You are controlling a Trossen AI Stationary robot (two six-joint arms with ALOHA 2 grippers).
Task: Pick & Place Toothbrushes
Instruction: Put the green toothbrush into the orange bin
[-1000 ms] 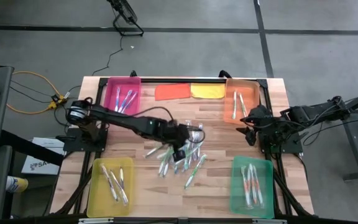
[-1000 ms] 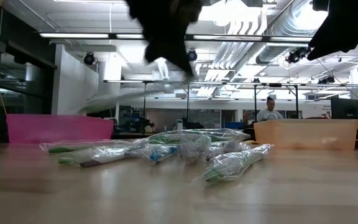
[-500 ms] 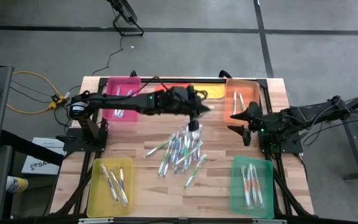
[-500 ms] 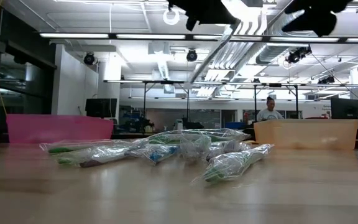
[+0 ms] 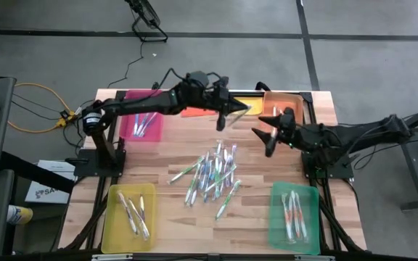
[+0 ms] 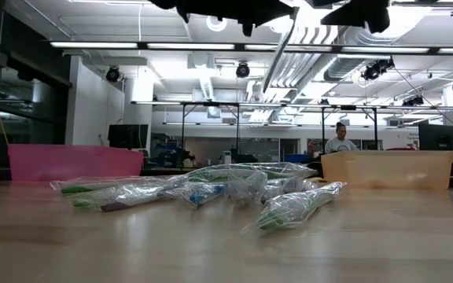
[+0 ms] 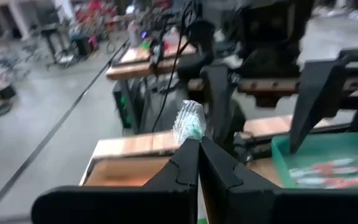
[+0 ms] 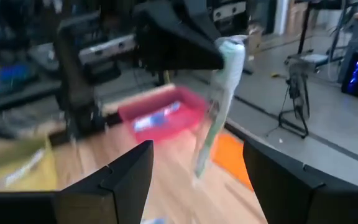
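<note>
Green-white wrapped toothbrush [image 5: 236, 112] clenched in left claw [image 5: 226, 114], held high above the surface [image 5: 158, 156] (pile [image 5: 212, 174] below). Right claw [image 5: 268, 134] spread wide, facing it. Looks like handover; next: right closes on the free end.
</note>
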